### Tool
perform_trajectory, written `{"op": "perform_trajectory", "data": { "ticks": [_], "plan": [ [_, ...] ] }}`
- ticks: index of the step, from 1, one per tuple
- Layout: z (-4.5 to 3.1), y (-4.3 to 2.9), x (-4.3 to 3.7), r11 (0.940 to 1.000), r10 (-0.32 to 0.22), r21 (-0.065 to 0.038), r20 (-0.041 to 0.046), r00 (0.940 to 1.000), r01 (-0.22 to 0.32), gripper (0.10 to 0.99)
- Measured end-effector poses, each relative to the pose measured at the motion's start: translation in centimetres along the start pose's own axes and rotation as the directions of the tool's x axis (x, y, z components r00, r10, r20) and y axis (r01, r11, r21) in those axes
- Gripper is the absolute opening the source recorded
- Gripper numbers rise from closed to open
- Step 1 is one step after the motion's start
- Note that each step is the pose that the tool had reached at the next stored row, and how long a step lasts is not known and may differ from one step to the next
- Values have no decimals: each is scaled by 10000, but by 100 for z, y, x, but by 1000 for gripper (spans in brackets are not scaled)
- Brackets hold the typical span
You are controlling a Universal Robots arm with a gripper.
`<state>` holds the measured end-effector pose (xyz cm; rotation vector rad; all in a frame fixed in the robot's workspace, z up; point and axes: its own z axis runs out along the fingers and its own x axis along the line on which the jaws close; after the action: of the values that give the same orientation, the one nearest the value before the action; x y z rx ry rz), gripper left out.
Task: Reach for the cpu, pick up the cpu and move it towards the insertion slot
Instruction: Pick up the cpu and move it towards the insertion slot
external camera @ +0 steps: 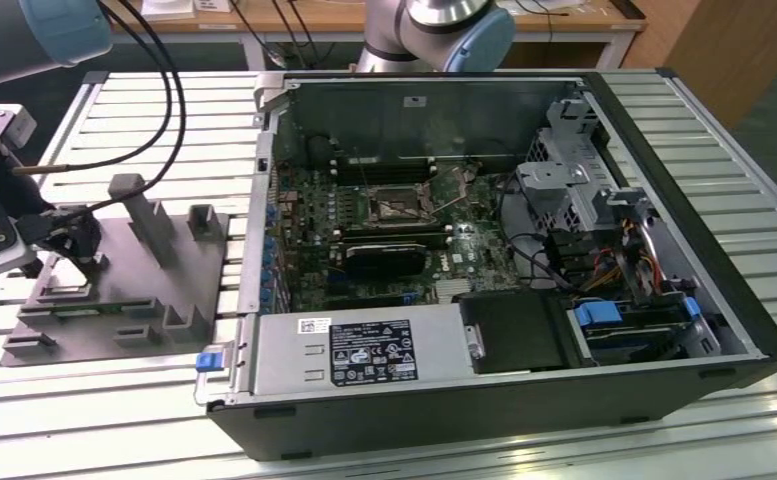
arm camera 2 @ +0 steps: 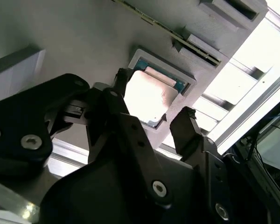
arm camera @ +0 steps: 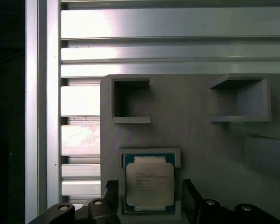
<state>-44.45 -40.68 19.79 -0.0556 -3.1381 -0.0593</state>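
Gripper (arm camera 2: 155,94) is hanging open over the cpu (arm camera: 149,183), one finger on each side; the cpu is lying in the grey tray (arm camera: 191,140).

in the second wrist view, glare bleaches the small flat silvery square cpu (arm camera 2: 147,95) between my black fingers (arm camera 2: 130,128), which loom dark and blurred. beyond my fingertips the ribbed aluminium table slats (arm camera: 168,23) shine hard white, and the square pockets (arm camera: 130,100) of the grey plastic tray (arm camera: 196,140) hold shadow.
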Motion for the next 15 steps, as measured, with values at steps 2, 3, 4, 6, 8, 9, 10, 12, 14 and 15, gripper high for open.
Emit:
{"op": "perform_trajectory", "data": {
  "ticks": [2, 3, 4, 6, 8, 9, 10, 12, 14, 15],
  "plan": [
    [13, 1, -1, 10000, 1, -3, 4, 10000, -1, 647],
    [29, 2, 0, 10000, 0, -1, 2, 10000, 0, 647],
    [47, 4, 1, 10000, -5, 0, -1, 10000, 5, 647],
    [79, 12, 0, 10000, -16, 0, 0, 10000, 16, 647],
    [103, 21, 1, 10000, -21, 0, -1, 10000, 21, 647],
    [110, 27, 1, 10000, -21, 0, -2, 10000, 21, 647],
    [117, 30, 1, 10000, -21, 0, -1, 10000, 21, 647],
    [135, 34, 0, 10000, -22, -1, 0, 10000, 22, 647],
    [159, 35, 1, 10000, -22, -1, 0, 10000, 22, 647],
    [162, 35, 1, 10000, -21, 1, -2, 10000, 21, 647]
  ]
}}
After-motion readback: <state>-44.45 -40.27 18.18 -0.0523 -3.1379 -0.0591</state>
